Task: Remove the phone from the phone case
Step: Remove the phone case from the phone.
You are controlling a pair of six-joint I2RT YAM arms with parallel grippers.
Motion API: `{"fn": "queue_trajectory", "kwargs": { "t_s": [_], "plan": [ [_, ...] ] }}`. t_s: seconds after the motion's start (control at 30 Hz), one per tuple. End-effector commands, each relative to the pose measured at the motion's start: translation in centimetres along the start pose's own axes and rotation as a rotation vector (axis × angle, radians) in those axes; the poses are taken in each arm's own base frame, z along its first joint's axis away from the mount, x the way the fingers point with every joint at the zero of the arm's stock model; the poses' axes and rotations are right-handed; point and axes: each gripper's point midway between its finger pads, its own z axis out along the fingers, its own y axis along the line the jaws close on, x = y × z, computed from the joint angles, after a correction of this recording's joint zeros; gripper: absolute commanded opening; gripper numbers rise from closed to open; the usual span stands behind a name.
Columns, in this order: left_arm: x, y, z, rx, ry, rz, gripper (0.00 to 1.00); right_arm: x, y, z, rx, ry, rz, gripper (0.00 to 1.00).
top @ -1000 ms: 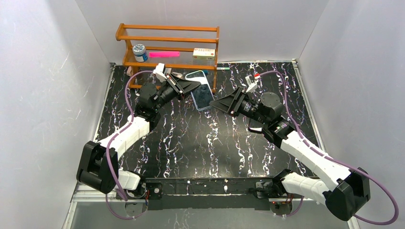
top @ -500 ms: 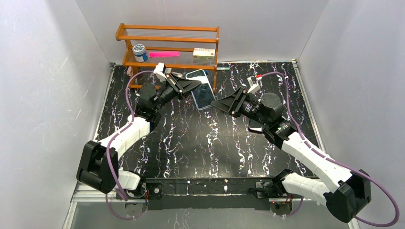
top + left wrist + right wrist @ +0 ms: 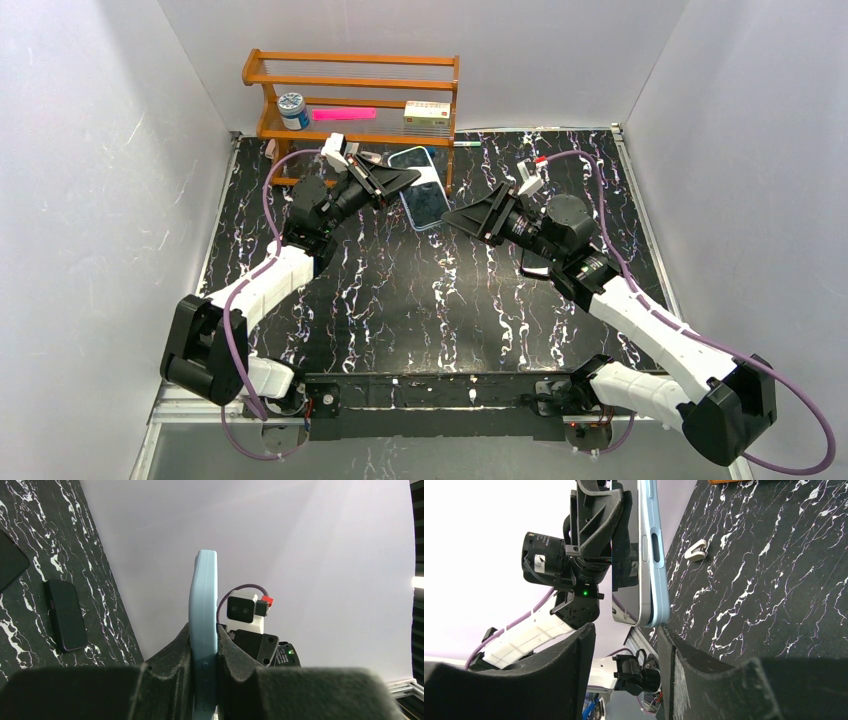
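Two arms meet above the table's [image 3: 420,300] far half in the top view. The left gripper [image 3: 395,182] clamps the dark-screened phone [image 3: 424,198], held in the air before the wooden shelf [image 3: 350,100]. The right gripper [image 3: 450,216], half spread, reaches level toward the phone's near corner. Since a second ago only the right wrist has shifted slightly.

In the left wrist view, the pale blue phone case [image 3: 203,605] stands edge-on, pinched between both fingers [image 3: 172,655].

In the right wrist view, the phone's lower end sits at the mouth of the parted, empty jaws; whether it touches them is unclear.

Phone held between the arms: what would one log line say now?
left gripper: shut on phone in light-blue case | right gripper: open at its free end | phone: not yet out
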Motion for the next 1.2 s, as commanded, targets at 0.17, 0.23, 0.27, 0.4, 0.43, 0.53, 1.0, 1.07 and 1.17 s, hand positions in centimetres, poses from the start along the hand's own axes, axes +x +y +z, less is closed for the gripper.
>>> {"fn": "queue_trajectory", "kwargs": {
  "t_s": [0.17, 0.23, 0.27, 0.4, 0.43, 0.53, 1.0, 1.07, 1.17],
  "plan": [
    [0.3, -3.0, -0.4, 0.100, 0.008, 0.058, 0.00, -2.1, 4.4, -0.8, -0.114, -0.057, -0.033, 0.56],
    [0.3, -3.0, -0.5, 0.100, 0.008, 0.059, 0.00, -2.1, 4.4, -0.8, -0.112, -0.057, -0.031, 0.57],
    [0.4, -3.0, -0.5, 0.099, 0.008, 0.060, 0.00, -2.1, 4.4, -0.8, -0.114, -0.055, -0.032, 0.56],
    [0.3, -2.9, -0.5, 0.096, 0.003, 0.061, 0.00, -2.0, 4.4, -0.8, -0.113, -0.051, -0.030, 0.57],
    [0.3, -2.8, -0.4, 0.095, 0.003, 0.060, 0.00, -2.0, 4.4, -0.9, -0.113, -0.054, -0.031, 0.57],
    [0.4, -2.5, -0.4, 0.091, 0.009, 0.060, 0.00, -2.1, 4.7, -1.1, -0.125, -0.056, -0.036, 0.60],
    [0.6, -2.2, -0.5, 0.083, 0.016, 0.057, 0.00, -2.5, 5.2, -0.9, -0.140, -0.055, -0.016, 0.60],
    [0.5, -2.2, -0.5, 0.084, 0.016, 0.057, 0.00, -2.4, 5.1, -0.8, -0.138, -0.051, -0.012, 0.60],
    [0.5, -2.6, -0.5, 0.091, 0.018, 0.055, 0.00, -2.1, 4.2, -0.6, -0.119, -0.044, -0.001, 0.60]
  ]
}}
